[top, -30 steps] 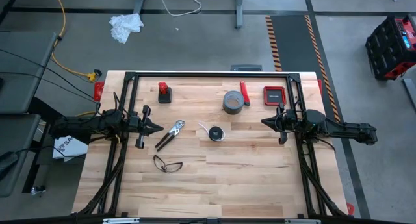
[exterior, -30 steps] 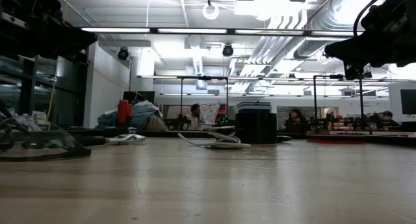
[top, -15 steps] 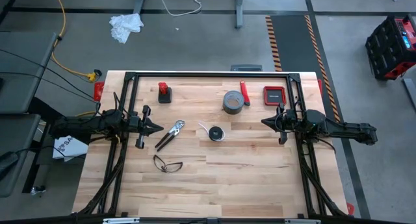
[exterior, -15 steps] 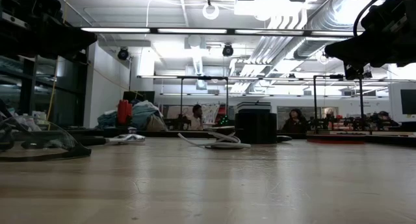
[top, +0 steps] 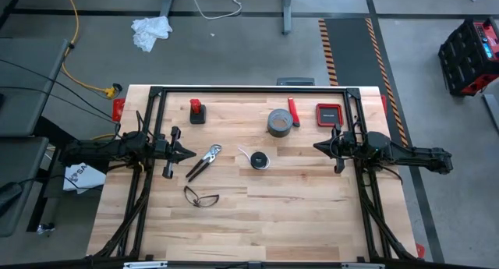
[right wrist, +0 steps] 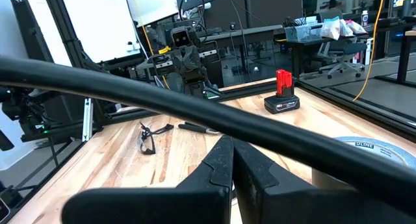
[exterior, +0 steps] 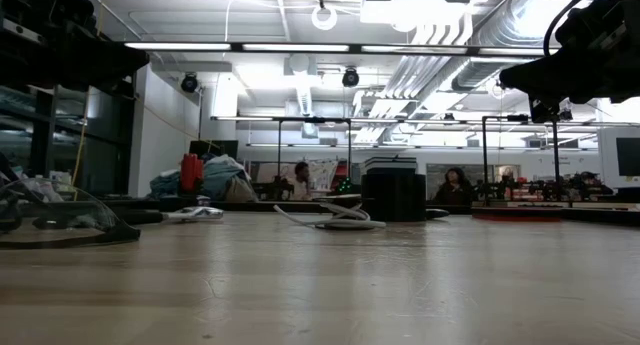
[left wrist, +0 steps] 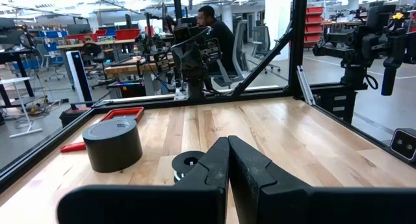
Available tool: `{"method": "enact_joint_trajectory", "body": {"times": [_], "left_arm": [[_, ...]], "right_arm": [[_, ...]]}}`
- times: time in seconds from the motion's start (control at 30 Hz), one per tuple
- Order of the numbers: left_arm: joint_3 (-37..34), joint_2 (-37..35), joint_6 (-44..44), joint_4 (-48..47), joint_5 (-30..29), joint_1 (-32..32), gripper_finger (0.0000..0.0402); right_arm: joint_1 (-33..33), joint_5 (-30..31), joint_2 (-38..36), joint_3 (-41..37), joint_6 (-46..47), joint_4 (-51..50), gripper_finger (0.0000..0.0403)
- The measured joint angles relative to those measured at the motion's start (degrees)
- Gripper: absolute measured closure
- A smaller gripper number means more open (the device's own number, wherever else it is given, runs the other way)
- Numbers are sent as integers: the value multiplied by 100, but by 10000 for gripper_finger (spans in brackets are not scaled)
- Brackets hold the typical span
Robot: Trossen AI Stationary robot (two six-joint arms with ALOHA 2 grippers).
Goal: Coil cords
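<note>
The cord is thin and white, wound on a small black round spool that lies flat on the wooden table near its middle. One loose end trails off toward the left. The spool also shows in the left wrist view and in the low view. My left gripper hangs level above the table's left side, shut, its tips pointing at the spool from a distance. My right gripper hangs level on the right side, shut, also pointing toward the middle. Neither holds anything.
A grey tape roll, a red pen-like tool and a red flat box lie at the far right. A red and black battery stands at the far left. Pliers and safety glasses lie near my left gripper.
</note>
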Motion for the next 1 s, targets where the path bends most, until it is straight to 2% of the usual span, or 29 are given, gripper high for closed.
{"method": "enact_joint_trajectory", "body": {"times": [0.63,0.83,0.93,1.0], "left_arm": [[1,0,12,1,-2,-1,398],[-1,0,641,6,-3,-1,398],[-1,0,265,100,4,-7,398],[-1,0,-467,297,93,-23,398]], "right_arm": [[1,1,-2,-1,0,1,402],[1,0,0,-1,0,-1,402],[1,-1,-1,0,0,0,402],[1,-1,-1,0,0,0,402]]}}
